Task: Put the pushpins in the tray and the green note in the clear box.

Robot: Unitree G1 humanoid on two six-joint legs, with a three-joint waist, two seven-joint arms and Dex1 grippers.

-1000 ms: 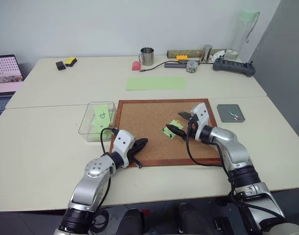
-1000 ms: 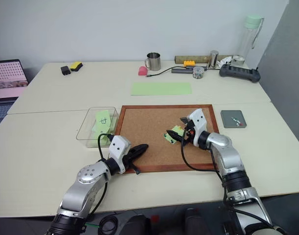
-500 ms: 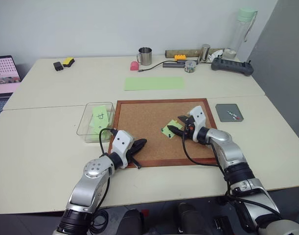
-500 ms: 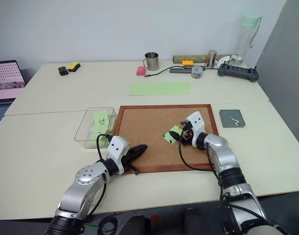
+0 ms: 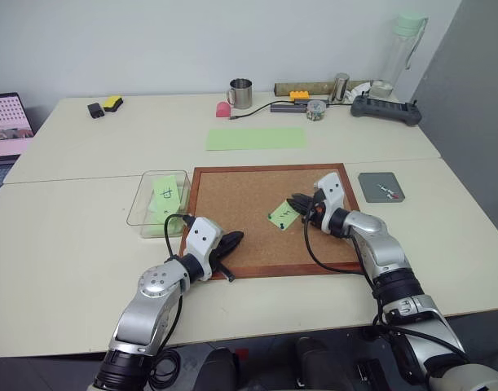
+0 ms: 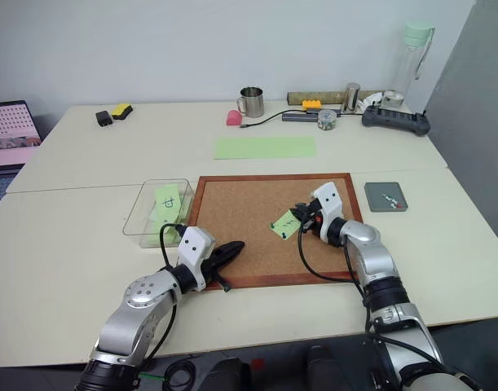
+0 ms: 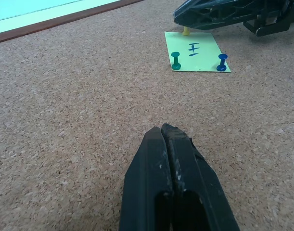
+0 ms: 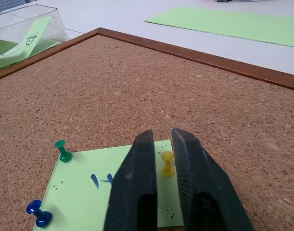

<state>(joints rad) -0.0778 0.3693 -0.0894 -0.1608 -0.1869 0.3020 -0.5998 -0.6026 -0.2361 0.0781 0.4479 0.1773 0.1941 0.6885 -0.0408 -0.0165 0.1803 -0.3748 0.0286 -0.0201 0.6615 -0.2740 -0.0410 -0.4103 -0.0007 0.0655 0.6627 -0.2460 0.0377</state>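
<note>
Green note (image 8: 106,192) pinned on corkboard (image 5: 240,199); right tool (image 8: 159,144) closing on yellow pushpin (image 8: 167,162); left tool (image 7: 162,132) together, empty.

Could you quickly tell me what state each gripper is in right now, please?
Left gripper: shut, empty, over the corkboard.
Right gripper: nearly shut, still closing on the yellow pushpin in the green note.
</note>
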